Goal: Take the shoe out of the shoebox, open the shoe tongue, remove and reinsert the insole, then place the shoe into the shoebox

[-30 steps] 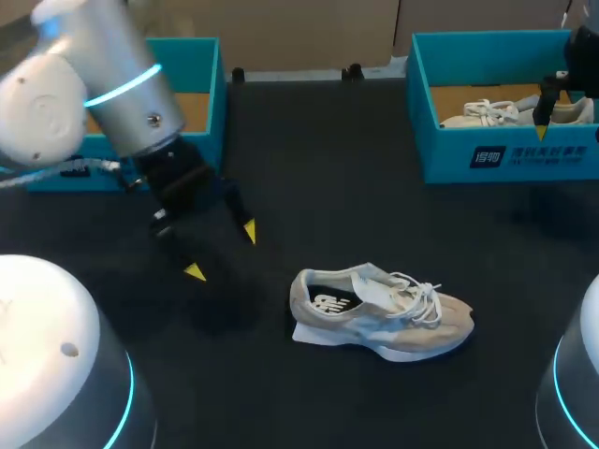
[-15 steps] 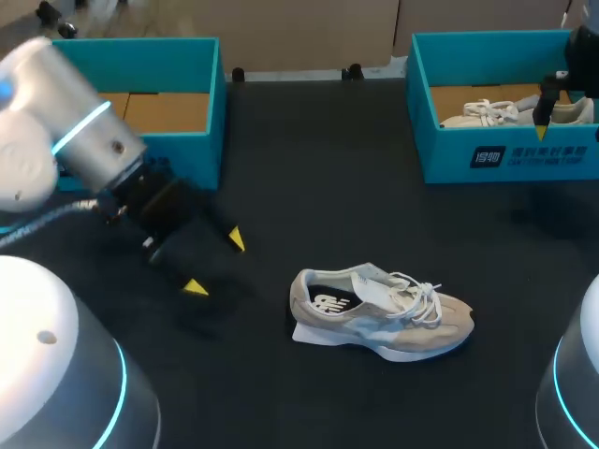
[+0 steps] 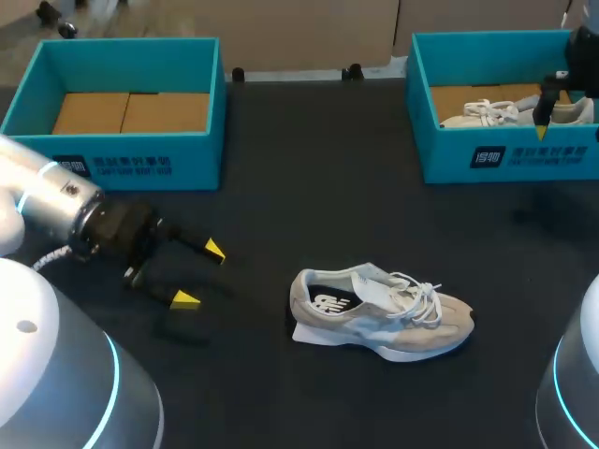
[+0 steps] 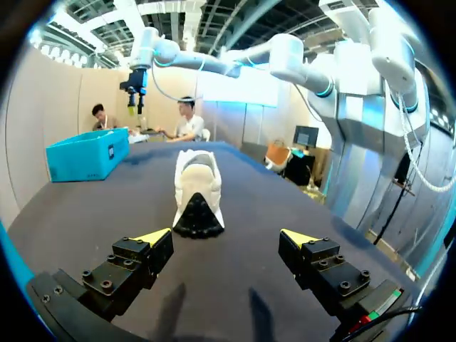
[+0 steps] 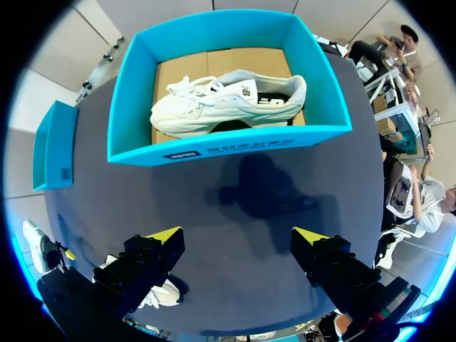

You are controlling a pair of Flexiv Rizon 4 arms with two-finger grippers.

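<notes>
Head view: shoe [image 3: 379, 313] resting on its sole on the table [image 3: 309, 150], right of centre on the near side, long axis left to right, toe to the right, heel toward my left gripper [image 3: 199, 274], whose jaws stand spread, apart from it. Upper beige-grey; laces and sole white; insole dark with white print. My right gripper [image 5: 239, 235], jaws likewise spread, hangs above the table beside the far-right shoebox [image 5: 128, 107], which holds a white shoe [image 5: 228, 100]. Left wrist view: toe hidden behind the heel

Shoe [image 3: 379, 313] sits mid table [image 3: 318, 168]. Left gripper [image 3: 199, 275] is off to its left, left shoebox [image 3: 131, 166] behind-left of it, right shoebox [image 3: 524, 157] behind-right with a second shoe [image 3: 487, 114] inside.
</notes>
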